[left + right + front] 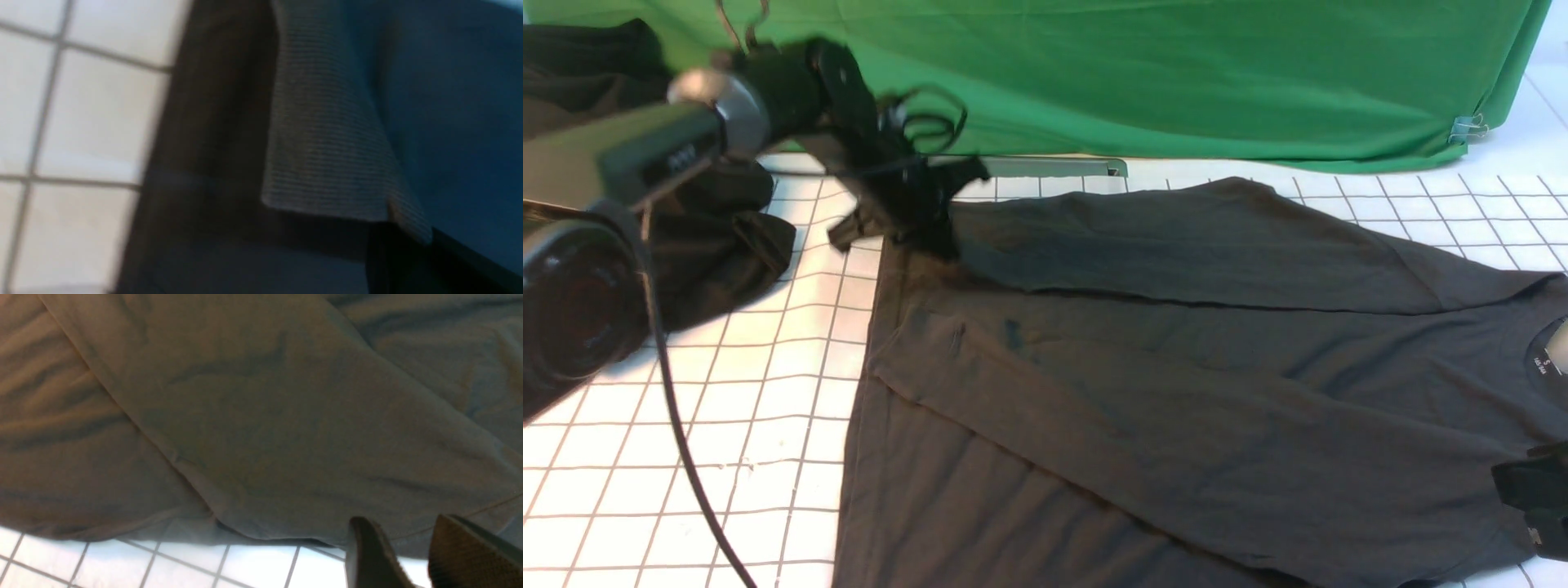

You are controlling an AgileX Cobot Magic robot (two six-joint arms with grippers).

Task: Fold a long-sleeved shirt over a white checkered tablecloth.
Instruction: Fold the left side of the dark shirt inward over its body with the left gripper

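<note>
Foreground, left: the left arm (621, 163) crosses the front view, reaching to the far left end of the garment. The left gripper (923, 229) is closed tight on the ribbed cuff (327, 143), the end of the sleeve (1217, 245) that lies doubled across the far side of the long-sleeved shirt (1176, 392). Taking the sleeve by its cuff probably lets the arm lay its whole length straight along the body.

The shirt lies flat and crosswise on the white checkered tablecloth (686, 457), collar (1547, 347) toward the robot's right and hem toward its left. A second fold line runs diagonally across the near half.

The right gripper (408, 555) hovers well above the table at the collar end. Its jaws are moderately parted with nothing between them, just short of the shirt's edge where it meets the tablecloth. It is probably placed to pinch that edge for the next fold. By judgement the task is in its sleeve-folding stage, with the body not yet halved.

Background: a black heap of cloth (727, 237) beside the left arm, and a green draped cloth (1176, 73) behind.
</note>
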